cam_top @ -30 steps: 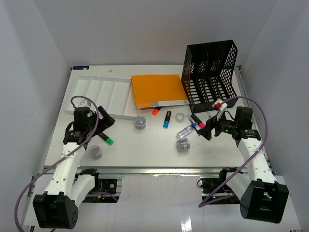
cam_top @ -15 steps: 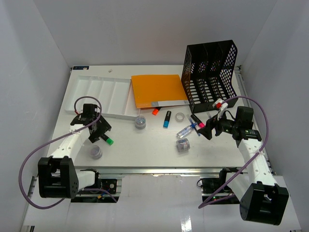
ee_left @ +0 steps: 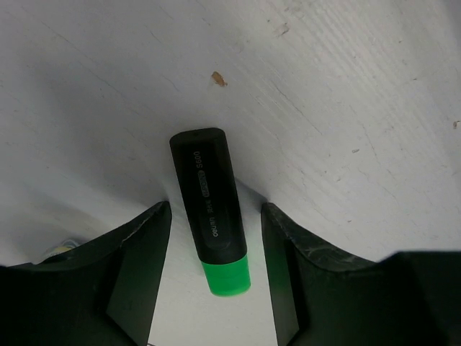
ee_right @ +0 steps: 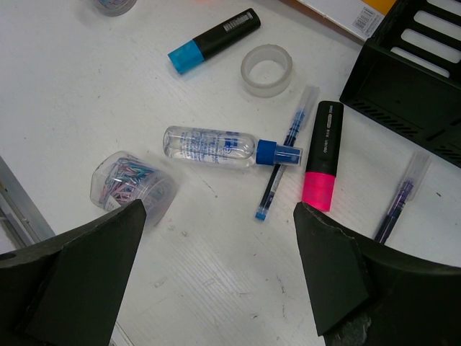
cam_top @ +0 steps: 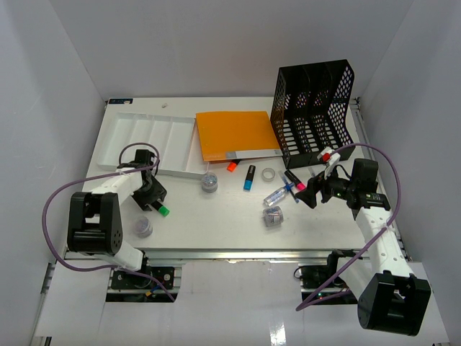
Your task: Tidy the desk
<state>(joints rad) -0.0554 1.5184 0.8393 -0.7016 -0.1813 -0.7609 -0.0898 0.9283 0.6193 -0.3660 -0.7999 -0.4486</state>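
The desk [cam_top: 216, 227] is a large white tabletop with a metal rail [cam_top: 238, 254] along its near edge. My left gripper [cam_top: 153, 196] is open low at the desk's left. A black highlighter with a green cap [ee_left: 209, 209] lies flat between its fingers [ee_left: 137, 267], apart from both; it also shows in the top view [cam_top: 161, 210]. My right gripper [cam_top: 314, 194] is open and empty, hovering above bare desk [ee_right: 216, 267]. Past its fingertips lie a clear bottle with a blue cap [ee_right: 216, 145], a blue pen [ee_right: 284, 162] and a pink highlighter [ee_right: 323, 155].
A white compartmented tray [cam_top: 151, 140] sits at the back left, an orange folder [cam_top: 236, 134] beside it, a black file organizer [cam_top: 315, 112] at the back right. Three paper-clip jars [cam_top: 143, 228] [cam_top: 209, 183] [cam_top: 273, 216], an orange highlighter [cam_top: 232, 166], a blue highlighter [cam_top: 249, 177] and a tape roll [cam_top: 269, 174] lie around.
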